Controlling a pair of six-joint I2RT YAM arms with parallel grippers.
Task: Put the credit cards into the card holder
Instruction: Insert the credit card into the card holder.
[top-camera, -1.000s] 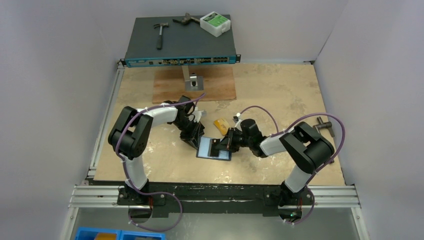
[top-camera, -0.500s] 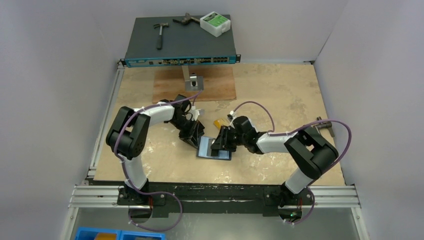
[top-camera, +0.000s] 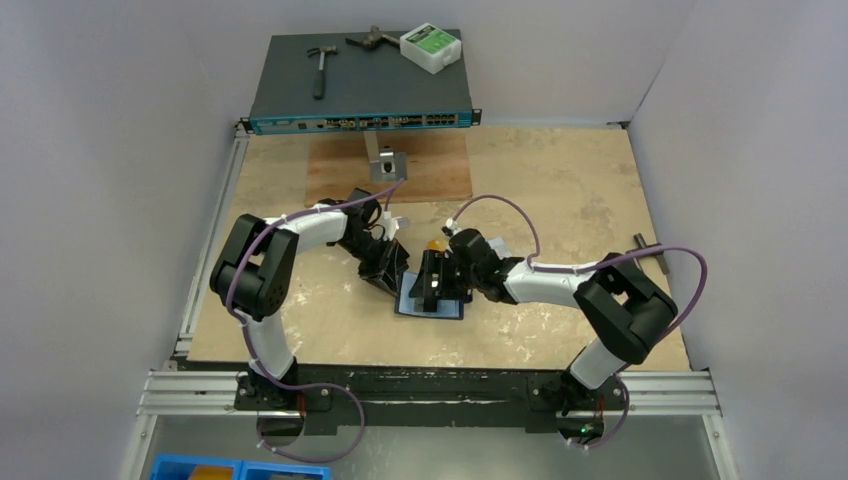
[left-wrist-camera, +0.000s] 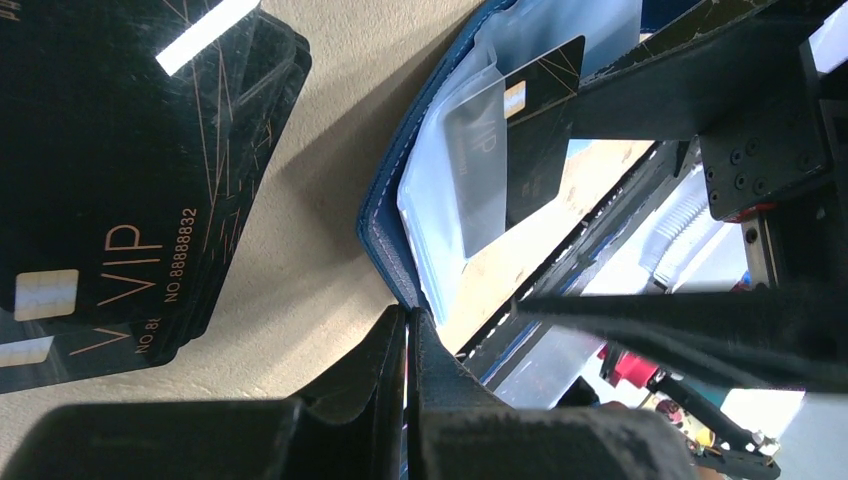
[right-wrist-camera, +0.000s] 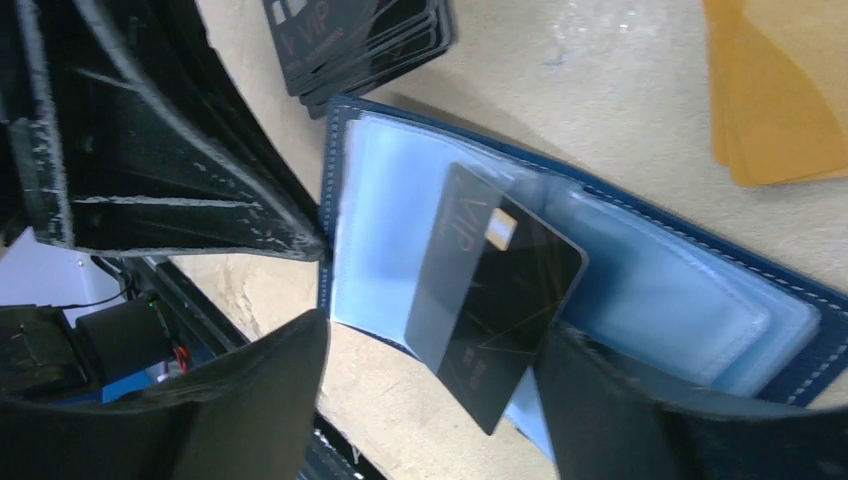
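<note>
The card holder (right-wrist-camera: 660, 290) lies open and flat mid-counter (right-wrist-camera: 600, 80) between our two arms, blue sleeves facing up. One black card (right-wrist-camera: 500, 300) sits partly under a clear sleeve. Its long axis is skewed to the holder's edges and a corner pokes past the rim. Our right end effector (right-wrist-camera: 432, 338) is spread wide either side of that card, not gripping it. The left end effector (left-wrist-camera: 405, 330) is pinched closed, tips right at the holder's navy edge. A black card stack (left-wrist-camera: 110, 180) and orange cards (right-wrist-camera: 780, 90) lie nearby.

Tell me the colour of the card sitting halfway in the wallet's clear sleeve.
The card is black with gold lettering; the right wrist view shows it best.
</note>
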